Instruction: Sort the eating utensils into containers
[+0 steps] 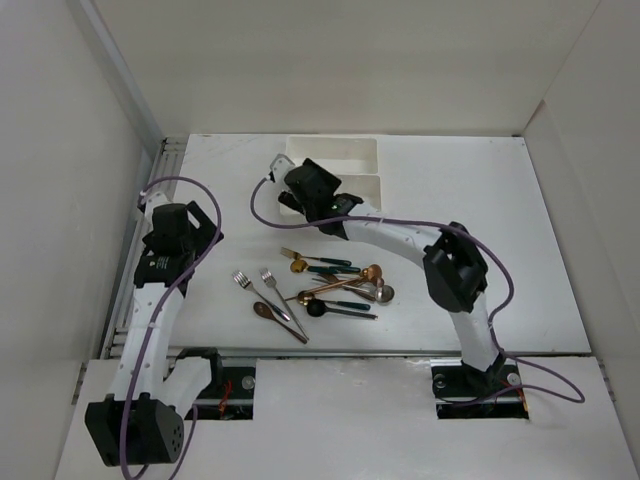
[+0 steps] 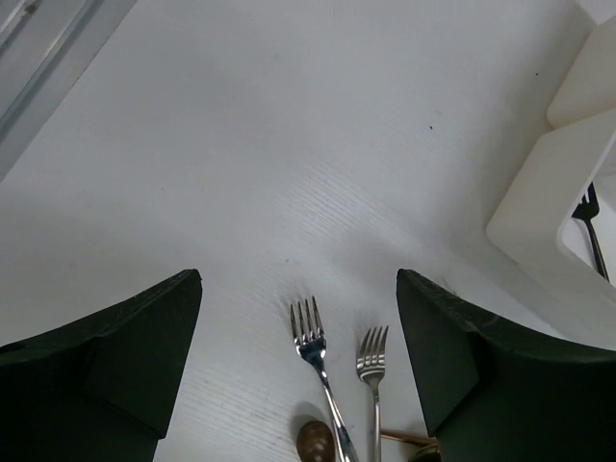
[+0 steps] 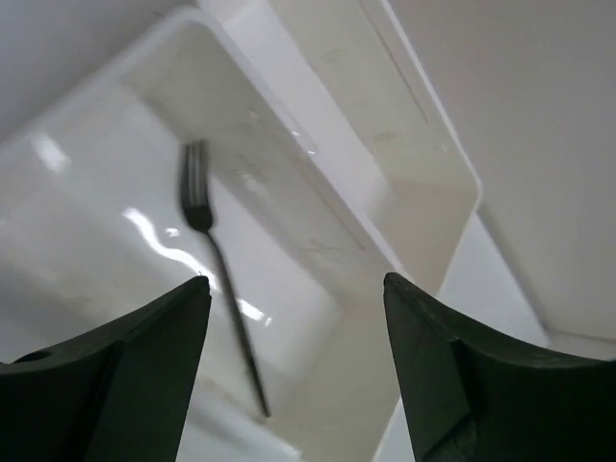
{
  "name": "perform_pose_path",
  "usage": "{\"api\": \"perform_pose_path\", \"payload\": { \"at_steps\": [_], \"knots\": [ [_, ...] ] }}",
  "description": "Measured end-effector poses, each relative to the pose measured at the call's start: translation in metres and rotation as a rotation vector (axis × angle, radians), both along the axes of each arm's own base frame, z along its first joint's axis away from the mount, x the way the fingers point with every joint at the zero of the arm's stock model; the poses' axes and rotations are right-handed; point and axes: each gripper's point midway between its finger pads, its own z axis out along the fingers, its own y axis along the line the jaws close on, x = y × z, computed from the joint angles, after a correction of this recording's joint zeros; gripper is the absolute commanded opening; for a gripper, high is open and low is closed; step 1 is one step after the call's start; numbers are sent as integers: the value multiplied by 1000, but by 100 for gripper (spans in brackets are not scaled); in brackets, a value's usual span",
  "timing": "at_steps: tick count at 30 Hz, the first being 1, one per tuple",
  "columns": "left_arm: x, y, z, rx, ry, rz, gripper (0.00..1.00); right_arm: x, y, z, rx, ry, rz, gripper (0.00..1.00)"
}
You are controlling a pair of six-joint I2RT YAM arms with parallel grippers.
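eating utensils [image 1: 330,285] mostly lie loose on the white table [image 1: 470,200]; tangled pile at near centre, between the two arm bases, well apart from the trays; gold, copper and silver pieces, several with dark green handles, crossing one another; two silver forks [image 2: 308,332] lie side by side at the left edge of the pile, tines pointing far; brown spoon [image 2: 315,441] lies just near of them, its bowl beside the longer fork's handle.

two white trays sit at far centre, long sides touching: far tray [image 1: 335,143] and near tray [image 1: 365,182]; one dark fork [image 3: 207,245] lies flat on the floor of the near tray, towards its left end; nothing visible in the part of the far tray that shows.

right gripper [image 3: 296,279] hangs over the left end of the near tray, above that fork; jaws wide apart, nothing between them, not touching the fork or the rim.

left gripper [image 2: 298,274] hovers over bare table left of the pile, the two silver forks' tines showing between its fingers; jaws also spread wide, holding nothing; both trays show at the right edge of its wrist view.
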Motion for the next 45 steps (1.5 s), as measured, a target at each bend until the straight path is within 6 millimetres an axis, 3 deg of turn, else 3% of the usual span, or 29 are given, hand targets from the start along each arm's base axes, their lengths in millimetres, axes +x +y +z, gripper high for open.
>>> {"api": "perform_pose_path", "payload": {
  "at_steps": [2,4,6,9,12,17,20,28,32,37,41,42,45],
  "knots": [
    [-1,3,3,3,-11,12,79,-26,20,14,136,68,50,78],
    [-3,6,7,-1,-28,30,79,-65,51,33,309,173,139,76],
    [-5,8,11,-17,-45,54,78,-106,82,48,474,297,235,64],
    [-10,6,12,-57,-58,71,75,-164,116,49,661,512,326,57],
    [-18,-3,2,-119,-35,71,73,-196,119,2,697,706,268,54],
    [-36,-16,-30,-203,64,75,72,-225,96,-100,589,912,93,51],
    [-44,-20,-40,-233,104,84,72,-235,86,-123,555,960,41,50],
    [-46,-22,-34,-251,76,93,72,-236,101,-121,606,945,53,47],
    [-46,-22,-33,-253,70,93,72,-241,110,-131,584,940,47,36],
    [-46,-22,-33,-254,69,94,72,-230,122,-140,572,901,2,26],
    [-46,-22,-33,-254,68,94,72,-223,118,-142,560,866,-42,10],
    [-46,-22,-33,-254,69,94,72,-222,117,-142,560,863,-52,1],
    [-46,-22,-33,-254,68,94,72,-219,117,-142,554,852,-63,0]
  ]
}}
